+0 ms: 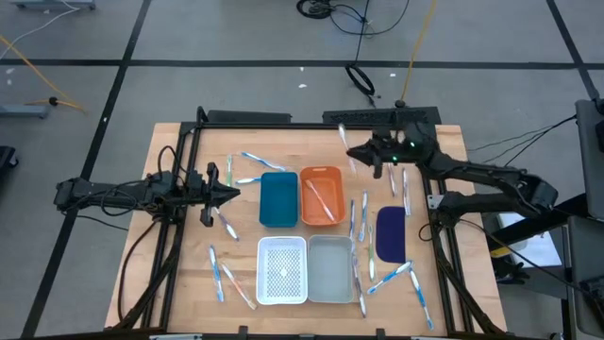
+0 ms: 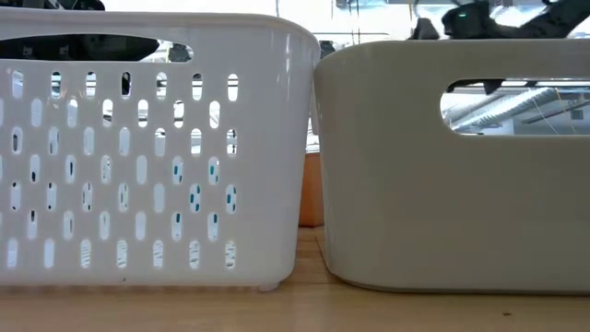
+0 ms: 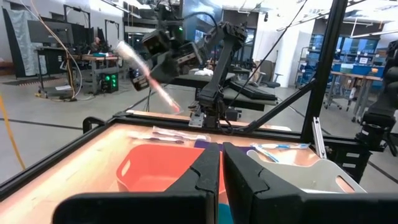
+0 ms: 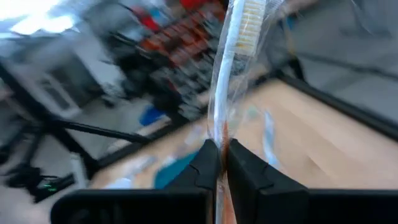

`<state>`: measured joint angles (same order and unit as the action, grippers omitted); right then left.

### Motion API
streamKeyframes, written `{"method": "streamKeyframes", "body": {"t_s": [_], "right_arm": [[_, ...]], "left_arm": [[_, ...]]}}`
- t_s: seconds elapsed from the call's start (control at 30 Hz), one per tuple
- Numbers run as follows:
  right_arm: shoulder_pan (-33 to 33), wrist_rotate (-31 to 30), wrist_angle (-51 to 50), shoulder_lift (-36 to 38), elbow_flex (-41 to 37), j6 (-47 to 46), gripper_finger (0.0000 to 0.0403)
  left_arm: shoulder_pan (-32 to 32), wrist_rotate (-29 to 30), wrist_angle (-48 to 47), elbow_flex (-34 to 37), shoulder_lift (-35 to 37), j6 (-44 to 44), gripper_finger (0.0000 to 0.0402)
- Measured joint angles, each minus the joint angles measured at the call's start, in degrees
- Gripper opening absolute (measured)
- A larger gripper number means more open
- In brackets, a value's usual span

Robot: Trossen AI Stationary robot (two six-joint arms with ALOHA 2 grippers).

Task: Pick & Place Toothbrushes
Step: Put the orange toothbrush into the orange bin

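Toothbrush (image 4: 227, 74) clamped upright in raised right pincer (image 4: 218, 158) above table.

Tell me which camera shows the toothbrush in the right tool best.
The right wrist view: the toothbrush stands clamped in the right tool, bristles visible. The left wrist view shows it blurred, the high view only a sliver, the low view nothing.

Orange tray (image 1: 321, 195); teal tray (image 1: 278, 199); white perforated tray (image 1: 282, 270); grey tray (image 1: 330, 269); dark blue pad (image 1: 391, 233)

Bright even light, right wrist motion-blurred
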<state>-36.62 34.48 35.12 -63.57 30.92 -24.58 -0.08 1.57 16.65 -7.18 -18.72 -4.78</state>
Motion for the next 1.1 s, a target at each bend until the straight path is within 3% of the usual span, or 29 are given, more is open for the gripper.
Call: {"method": "streamKeyframes", "body": {"t_s": [0.27,0.4,0.57,0.8,1.0,1.1], "right_arm": [[0.0,4.8,40.0,0.0,-13.5,-7.2,0.0009],[0.0,4.9,54.7,0.1,-18.4,-10.0,0.0009],[1.2,9.4,54.6,2.3,-20.0,-10.8,0.0009],[2.3,8.4,54.6,3.6,-20.0,-11.8,0.0009],[2.3,-1.8,53.7,3.7,-19.9,-27.1,0.0009],[2.7,-7.3,48.3,3.7,-19.1,-36.3,0.0009]], "left_arm": [[0.0,0.0,-0.1,0.0,0.0,0.2,0.0019],[0.0,0.0,-0.1,0.0,0.0,0.6,0.0019],[0.0,0.0,-0.2,0.0,0.0,0.6,0.0019],[0.0,0.0,-0.2,0.0,0.0,0.6,0.0019],[0.0,0.0,-0.2,0.0,0.0,0.2,0.0019],[0.0,0.0,-0.1,0.0,0.0,-0.3,0.0019]]}}
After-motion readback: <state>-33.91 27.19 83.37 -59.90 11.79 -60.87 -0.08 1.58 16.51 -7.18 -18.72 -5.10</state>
